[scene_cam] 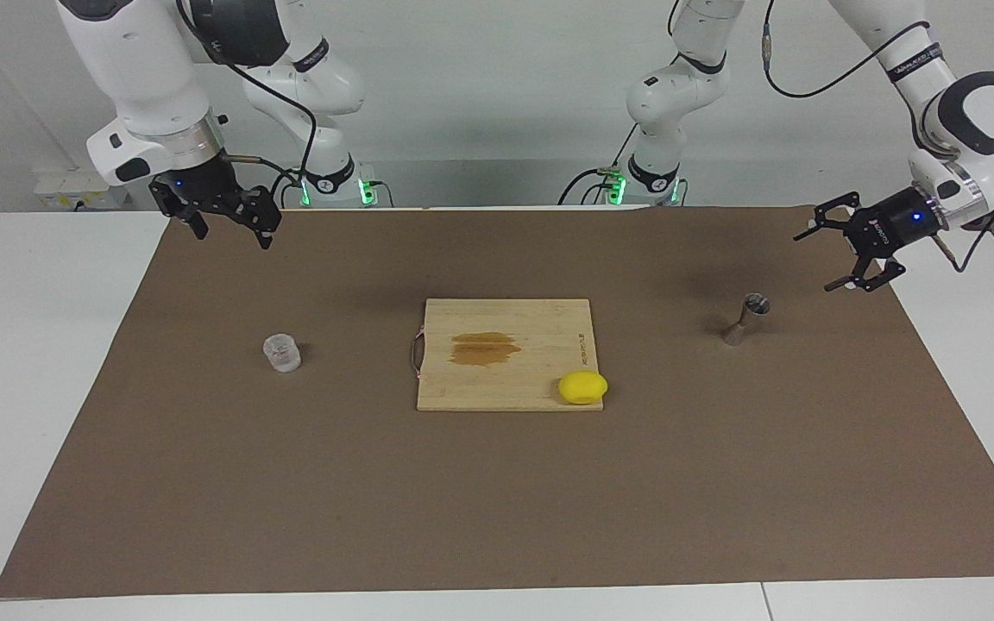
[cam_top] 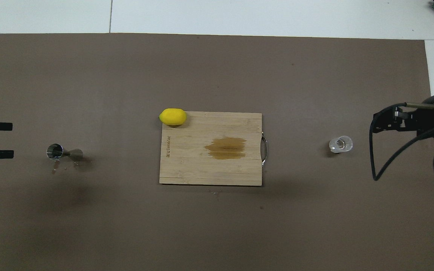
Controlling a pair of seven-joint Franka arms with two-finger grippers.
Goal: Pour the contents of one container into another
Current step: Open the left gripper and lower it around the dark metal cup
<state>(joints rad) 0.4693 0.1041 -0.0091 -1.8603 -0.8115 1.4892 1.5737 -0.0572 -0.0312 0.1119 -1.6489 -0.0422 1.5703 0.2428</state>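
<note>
Facing view: the left tool [scene_cam: 839, 255] is held wide open, empty, over the mat near the jigger [scene_cam: 745, 317]; the right tool [scene_cam: 229, 230] is likewise open, well above the clear cup [scene_cam: 281, 353].

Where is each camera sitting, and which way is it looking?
Facing view: high across the table, looking at both robots; much of the arms shows, left gripper open by the jigger, right gripper open, waiting.
Overhead view: above the robots' end, looking steeply down; only the grippers and a bit of arm show.
Both share the clear cup, cutting board and lemon.
</note>
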